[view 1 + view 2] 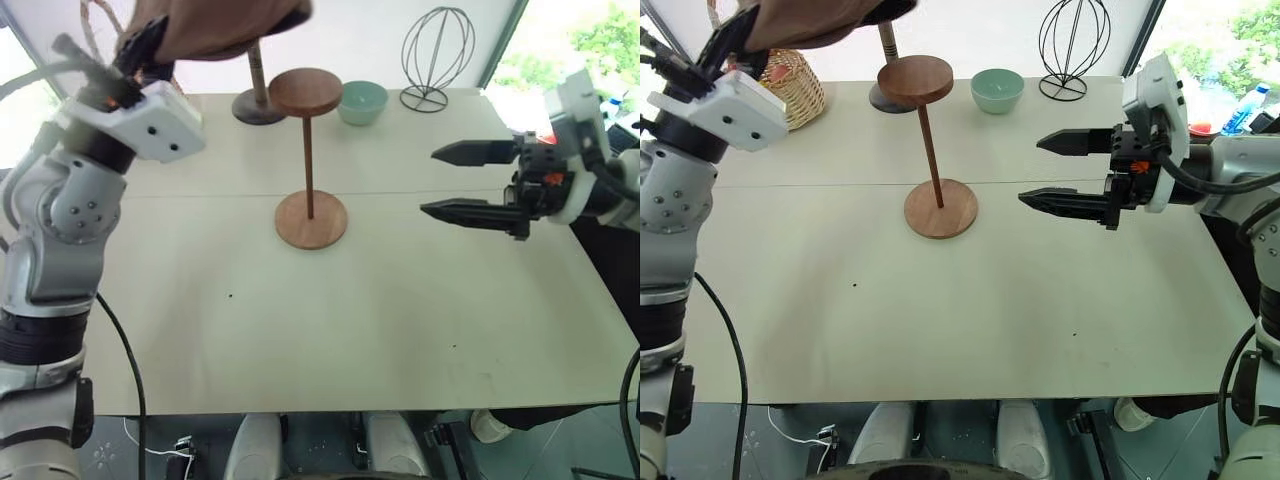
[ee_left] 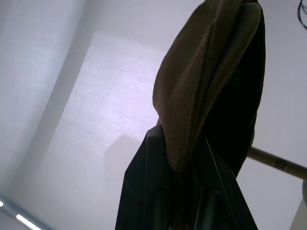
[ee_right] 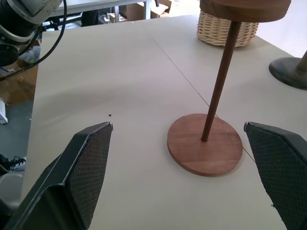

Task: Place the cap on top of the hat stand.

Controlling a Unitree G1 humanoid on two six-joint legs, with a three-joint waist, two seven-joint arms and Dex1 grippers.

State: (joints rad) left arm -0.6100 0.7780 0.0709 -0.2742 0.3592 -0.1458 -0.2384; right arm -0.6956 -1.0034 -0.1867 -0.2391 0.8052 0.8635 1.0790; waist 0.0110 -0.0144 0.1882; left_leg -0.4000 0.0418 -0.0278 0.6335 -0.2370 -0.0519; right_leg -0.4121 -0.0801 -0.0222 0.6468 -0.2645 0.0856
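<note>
Table point(image 1: 400, 330) is beige, hat stand point(image 1: 309, 150) upright near its middle, rod vertical, top disc level and bare. Left gripper point(image 2: 180, 167) is raised high at the left, fingers clamped on the cap point(image 1: 220, 25), which hangs in the air above and left of the stand's disc, apart from it. Left wrist view shows the cap's folded edge pinched between the fingers, long axis running along the gripper. Right gripper point(image 1: 1050, 170) hovers right of the stand, fingers spread wide, pointing at it, empty. Right eye view adds a wicker basket point(image 1: 795, 85) far left. Bowl point(image 1: 362, 102), wire stand point(image 1: 437, 55), dark stand point(image 1: 258, 100) along the far edge.
</note>
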